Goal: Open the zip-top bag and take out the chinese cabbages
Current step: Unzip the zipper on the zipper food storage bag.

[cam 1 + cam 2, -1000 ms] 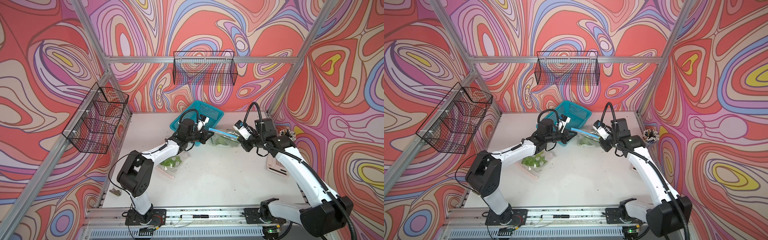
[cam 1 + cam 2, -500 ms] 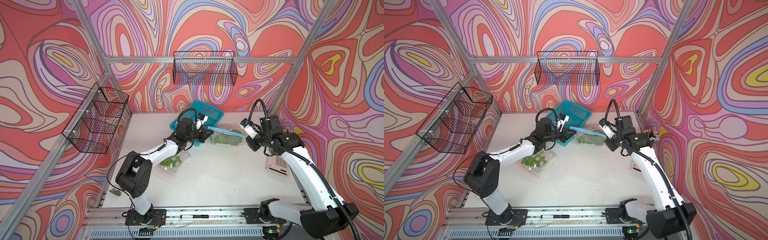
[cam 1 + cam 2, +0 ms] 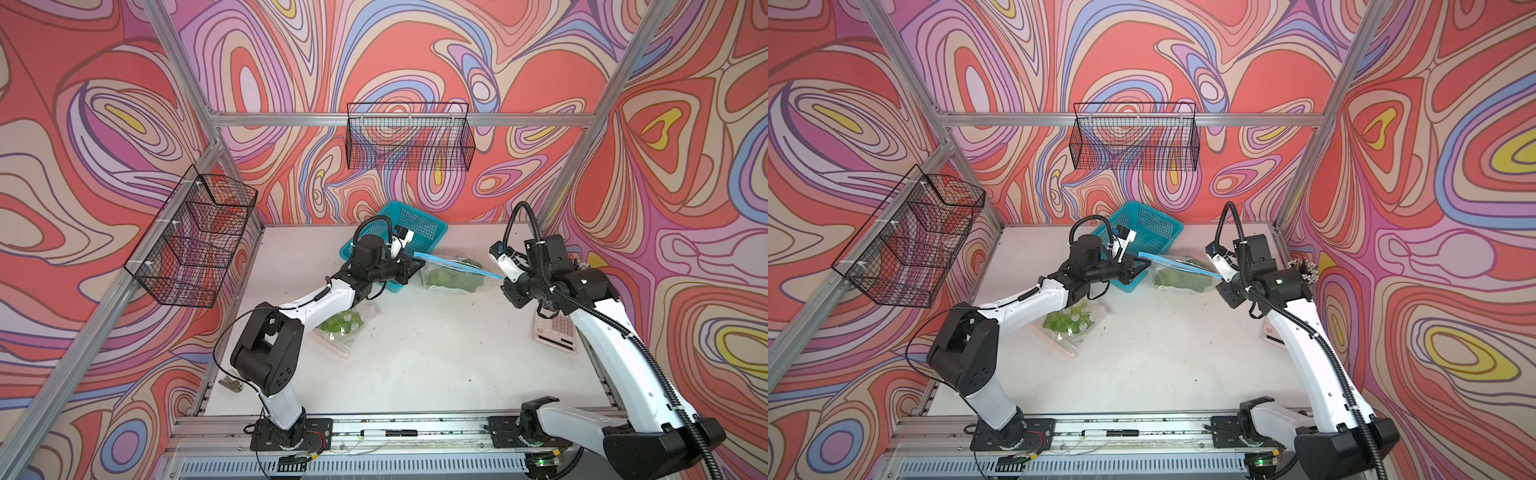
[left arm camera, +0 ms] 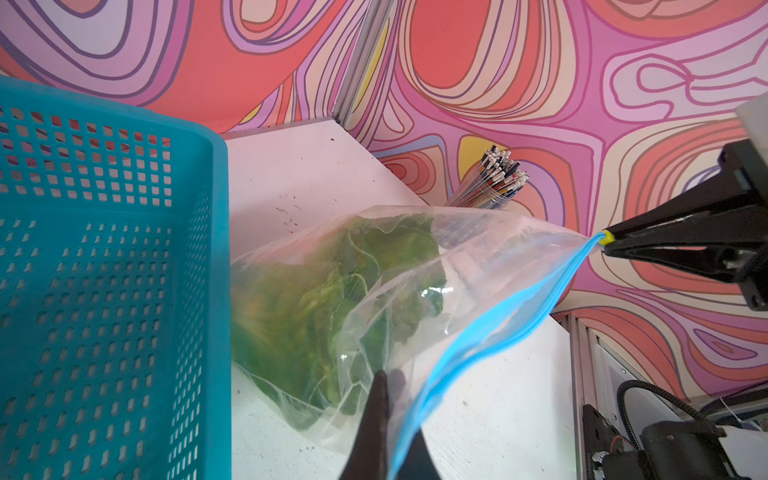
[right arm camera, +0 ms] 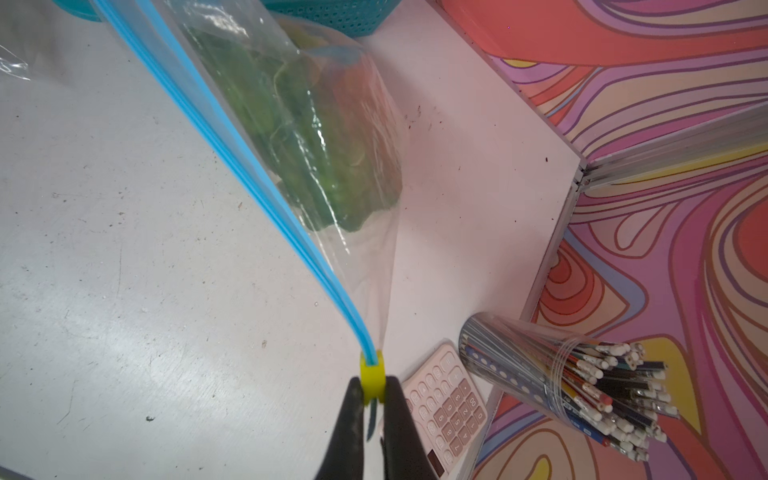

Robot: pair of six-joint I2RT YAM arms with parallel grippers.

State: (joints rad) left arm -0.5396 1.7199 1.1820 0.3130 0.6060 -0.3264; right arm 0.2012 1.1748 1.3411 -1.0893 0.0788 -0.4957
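Over the last second your right arm has swung outward, away from the left one. It has drawn the yellow slider (image 5: 372, 374) along the blue zip track (image 4: 498, 324) to the far corner of the zip-top bag (image 4: 415, 257).

Your right fingers (image 5: 359, 395) are pinched narrow on that slider. Your left fingers (image 4: 380, 399) are closed just as tightly on the opposite end of the bag's top edge, beside the teal basket (image 4: 104, 249). The top edge is now stretched taut between the two arms and lifted off the tabletop (image 3: 415, 353), while the loaded bottom sags onto the tabletop next to the basket.

The chinese cabbages (image 4: 316, 291) are all still inside, a dark green mass behind the clear film. You cannot count separate heads through it.

The zipper stroke looks finished or nearly so, since the slider sits at the end of the track. The two blue lips still lie close together under the tension, though, so the mouth is unsealed rather than spread. Expect to ease the pull and part the lips before reaching in.

The calculator (image 5: 449, 407) and the cup of pencils (image 5: 561, 374) are just beyond your right fingers, so watch them if you travel any further.
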